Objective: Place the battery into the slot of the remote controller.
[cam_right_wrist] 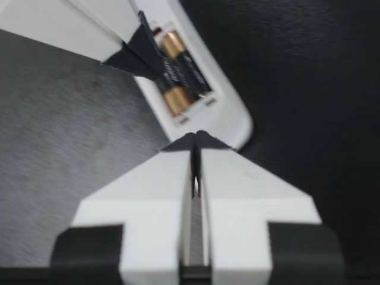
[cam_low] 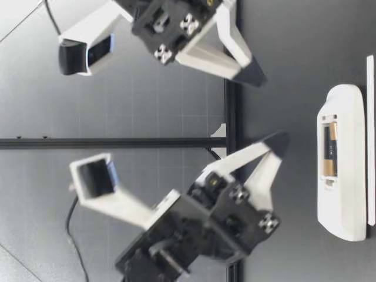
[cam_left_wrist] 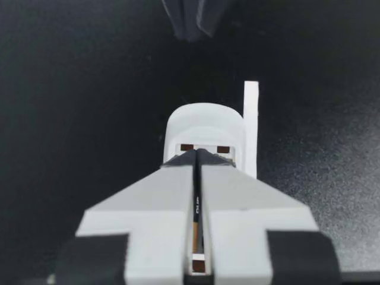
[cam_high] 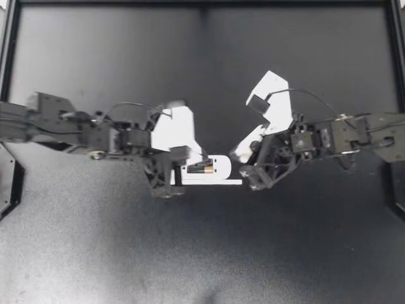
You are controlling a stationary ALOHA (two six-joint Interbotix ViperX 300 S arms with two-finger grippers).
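Evidently the battery (cam_high: 199,168) lies bedded in the open slot of the remote controller (cam_high: 221,168), which rests flat on the table (cam_high: 202,253), so the placing looks done or nearly so. My left gripper (cam_high: 187,167) hangs over the slot's middle, short of the remote's rounded end, fingers pressed together on nothing. My right gripper (cam_high: 239,156), likewise closed and empty, sits just off that rounded end. From table height both tips stand clear above the remote, which fits a job with nothing left to carry. A thin white strip (cam_high: 209,182), perhaps the slot's cover, lies alongside the remote.

Two cells fill the slot; whether the battery is pressed fully home is hard to judge. From above, my left arm hides the remote's far end.
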